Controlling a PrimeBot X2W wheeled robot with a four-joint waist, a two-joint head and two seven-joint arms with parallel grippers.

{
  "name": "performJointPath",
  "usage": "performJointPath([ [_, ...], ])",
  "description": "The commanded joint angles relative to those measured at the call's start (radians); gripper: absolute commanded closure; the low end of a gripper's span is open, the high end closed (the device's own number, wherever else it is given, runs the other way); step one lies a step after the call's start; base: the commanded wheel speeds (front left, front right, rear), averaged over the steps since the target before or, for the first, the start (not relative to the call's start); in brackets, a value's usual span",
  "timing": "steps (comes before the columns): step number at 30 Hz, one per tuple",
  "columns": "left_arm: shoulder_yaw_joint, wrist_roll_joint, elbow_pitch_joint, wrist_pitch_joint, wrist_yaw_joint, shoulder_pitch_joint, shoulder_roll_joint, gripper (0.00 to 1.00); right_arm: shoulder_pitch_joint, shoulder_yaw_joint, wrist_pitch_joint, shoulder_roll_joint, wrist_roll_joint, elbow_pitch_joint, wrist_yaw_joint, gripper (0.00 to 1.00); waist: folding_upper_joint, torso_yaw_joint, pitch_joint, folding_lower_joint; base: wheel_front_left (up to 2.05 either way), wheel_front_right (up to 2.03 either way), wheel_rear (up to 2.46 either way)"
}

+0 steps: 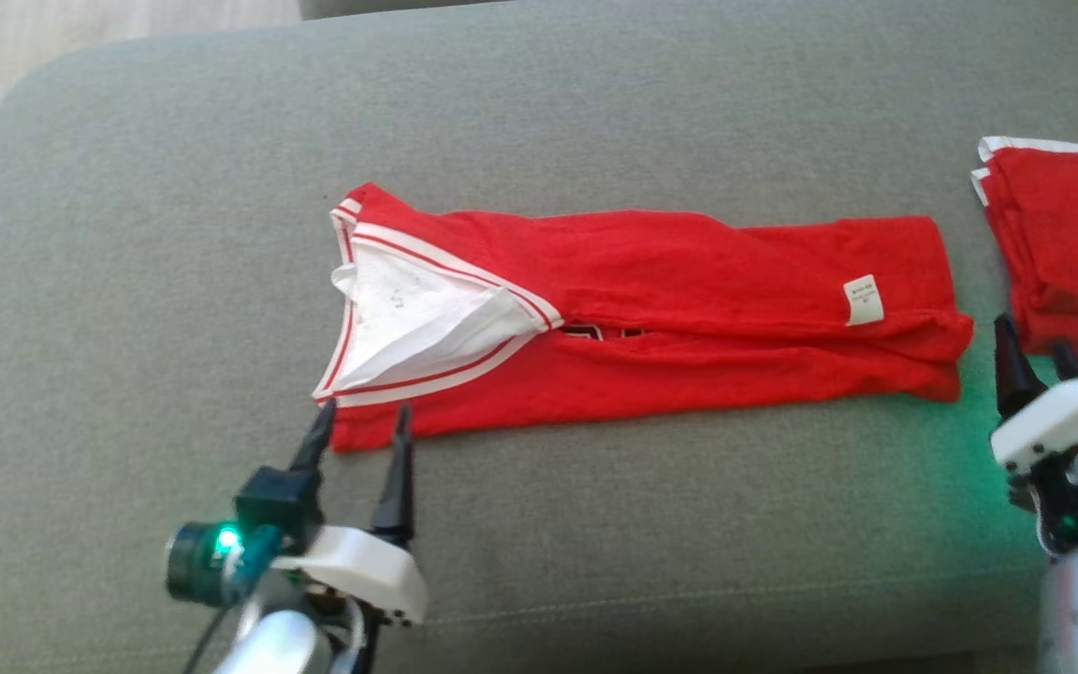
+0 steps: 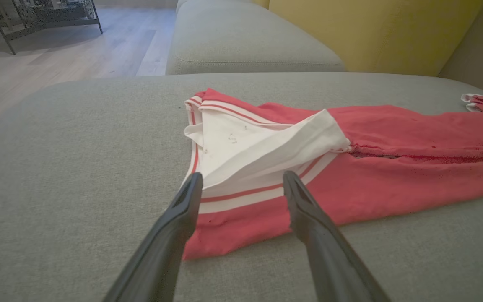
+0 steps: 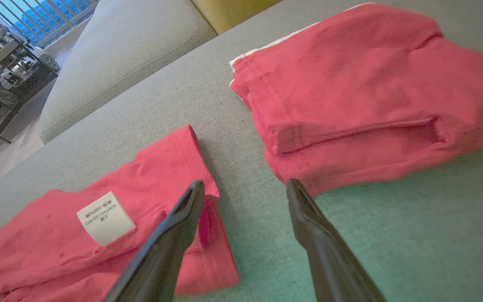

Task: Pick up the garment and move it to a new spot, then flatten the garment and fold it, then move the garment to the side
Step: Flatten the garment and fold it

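The red jersey [image 1: 670, 309] is lying folded into a long, narrow strip across the middle of the grey sofa cushion [image 1: 595, 112]. Its white-trimmed V-neck [image 1: 417, 318] is pointing toward my left and its hem toward my right. A white care label [image 1: 863, 300] is showing near the hem end. I am holding my left pincer [image 1: 364, 408] spread wide and gripping nothing, its two dark fingertips sitting right at the near corner of the neck end. I am holding my right pincer [image 1: 1032, 337] spread wide too, also empty. It is hanging just beside the hem corner, over the gap between the jersey and a second folded red garment [image 1: 1072, 253] lying at the cushion's right edge.
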Motion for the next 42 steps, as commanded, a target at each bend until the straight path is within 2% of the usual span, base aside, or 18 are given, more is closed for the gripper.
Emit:
performJointPath([
  [1,0.029,0.027,-0.040,-0.012,0.006,-0.023,-0.009,0.00,-0.079,0.014,-0.005,0.001,-0.014,0.005,0.000,0.00,-0.0001,0.014,-0.005,0.0001,0.00,0.00,0.00],
  [7,0.016,0.072,-0.049,-0.012,-0.016,-0.021,-0.055,0.00,-0.169,-0.004,0.011,0.003,-0.113,0.164,0.000,0.00,-0.0001,0.058,-0.008,0.0001,0.00,0.00,0.00],
  [13,0.046,0.099,-0.069,-0.012,-0.019,-0.009,-0.073,0.00,-0.204,-0.032,0.053,0.004,-0.235,0.295,0.000,0.00,-0.0001,0.098,-0.019,0.0001,0.00,0.00,0.00],
  [21,0.074,0.117,-0.093,-0.012,-0.026,0.014,-0.087,0.00,-0.202,-0.052,0.095,0.004,-0.263,0.411,0.000,0.00,-0.0001,0.119,-0.038,0.0001,0.00,0.00,0.00],
  [22,0.077,0.119,-0.095,-0.012,-0.027,0.017,-0.088,0.00,-0.201,-0.055,0.092,0.005,-0.265,0.420,0.000,0.53,-0.0001,0.119,-0.041,0.0001,0.00,0.00,0.00],
  [23,0.081,0.121,-0.097,-0.012,-0.028,0.020,-0.089,0.00,-0.199,-0.058,0.088,0.005,-0.268,0.429,0.000,1.00,-0.0001,0.117,-0.043,0.0001,0.00,0.00,0.00],
  [26,0.092,0.125,-0.102,-0.012,-0.031,0.028,-0.090,0.00,-0.197,-0.060,0.076,0.005,-0.275,0.445,0.000,1.00,-0.0001,0.109,-0.048,0.0001,0.00,0.00,0.00],
  [30,0.106,0.132,-0.110,-0.012,-0.033,0.036,-0.090,0.00,-0.196,-0.062,0.023,-0.005,-0.313,0.401,0.000,1.00,-0.0001,0.089,-0.051,0.0001,0.00,0.00,0.00],
  [35,0.118,0.139,-0.117,-0.012,-0.035,0.046,-0.089,0.00,-0.211,-0.053,-0.012,-0.050,-0.360,0.305,0.000,1.00,-0.0001,0.053,-0.055,0.0001,0.00,0.00,0.00],
  [42,0.120,0.146,-0.119,-0.012,-0.043,0.049,-0.089,0.00,-0.240,0.001,0.036,-0.092,-0.373,0.128,0.000,1.00,-0.0001,0.023,-0.065,0.0001,0.00,0.00,0.00],
])
